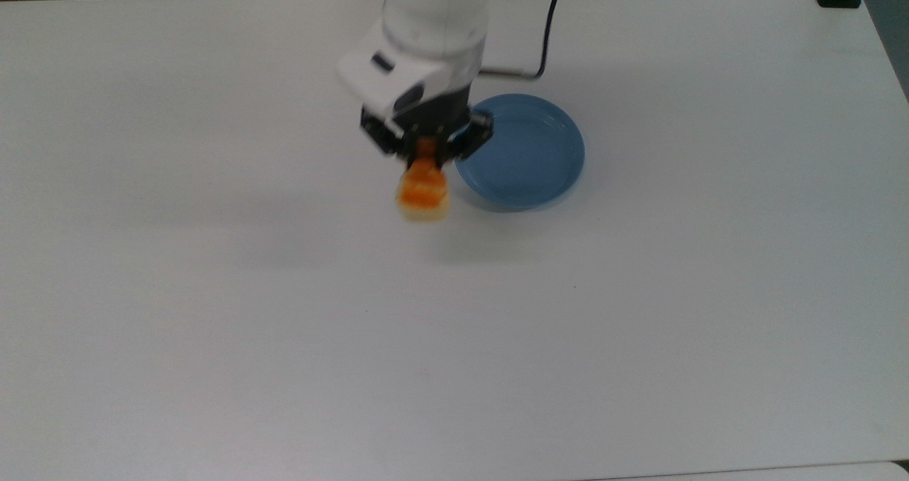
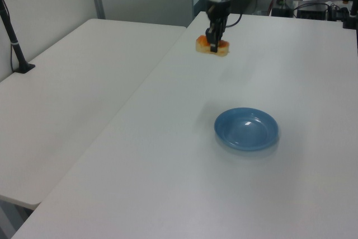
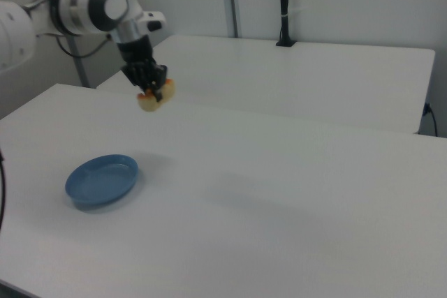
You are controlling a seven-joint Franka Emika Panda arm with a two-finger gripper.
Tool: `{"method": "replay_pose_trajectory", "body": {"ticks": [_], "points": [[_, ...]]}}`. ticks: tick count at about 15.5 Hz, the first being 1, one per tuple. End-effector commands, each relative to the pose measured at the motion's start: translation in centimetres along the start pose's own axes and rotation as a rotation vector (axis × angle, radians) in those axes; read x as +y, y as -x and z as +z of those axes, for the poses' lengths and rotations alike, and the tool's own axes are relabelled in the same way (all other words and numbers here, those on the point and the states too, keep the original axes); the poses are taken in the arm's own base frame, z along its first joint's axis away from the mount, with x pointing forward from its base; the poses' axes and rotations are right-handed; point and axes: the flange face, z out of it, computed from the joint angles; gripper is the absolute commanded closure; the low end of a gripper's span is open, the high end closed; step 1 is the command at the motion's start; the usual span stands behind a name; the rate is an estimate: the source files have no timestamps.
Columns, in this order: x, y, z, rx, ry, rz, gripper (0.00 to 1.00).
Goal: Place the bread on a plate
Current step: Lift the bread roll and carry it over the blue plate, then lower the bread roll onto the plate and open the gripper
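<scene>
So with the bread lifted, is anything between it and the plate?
Nothing visible. The gripper holds the bread in the air above the table, near the rim of the plate in the top view. The plate is empty, with only bare tabletop around it.

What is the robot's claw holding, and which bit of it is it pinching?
The gripper holds the bread, pinched across the middle of the loaf, up in the air.
</scene>
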Motion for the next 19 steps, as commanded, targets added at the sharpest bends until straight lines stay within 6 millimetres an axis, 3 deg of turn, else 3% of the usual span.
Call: {"method": "replay_pose_trajectory", "body": {"ticks": [1,6,9,13,19], "points": [[-4.6,7.2,-2.9,-0.044,-0.023,0.005,0.71],[-8.7,11.8,0.1,-0.099,-0.007,0.015,0.72],[-10.6,13.8,3.9,-0.112,-0.008,0.025,0.72],[-11.4,14.9,7.5,-0.085,-0.022,0.061,0.72],[-12.0,15.3,10.0,-0.097,-0.021,0.067,0.72]]}}
